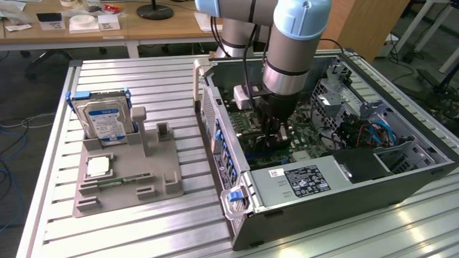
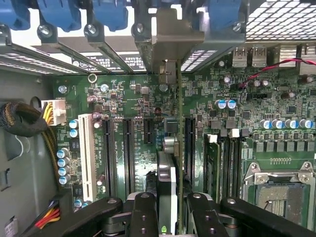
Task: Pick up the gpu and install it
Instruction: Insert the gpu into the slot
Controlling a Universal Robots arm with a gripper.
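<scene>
The gpu (image 2: pixel 170 163) is a thin card seen edge-on in the wrist view, standing upright on its long edge over the green board inside the open computer case. Its dark board edge runs as a narrow line, with a silver-grey cylinder and small dark parts along one face. Its long silver-grey metal end bracket (image 2: pixel 170 42) reaches the slotted rear wall of the case. In the exterior view the gpu (image 1: pixel 274 141) sits deep in the case's middle, mostly hidden.
</scene>
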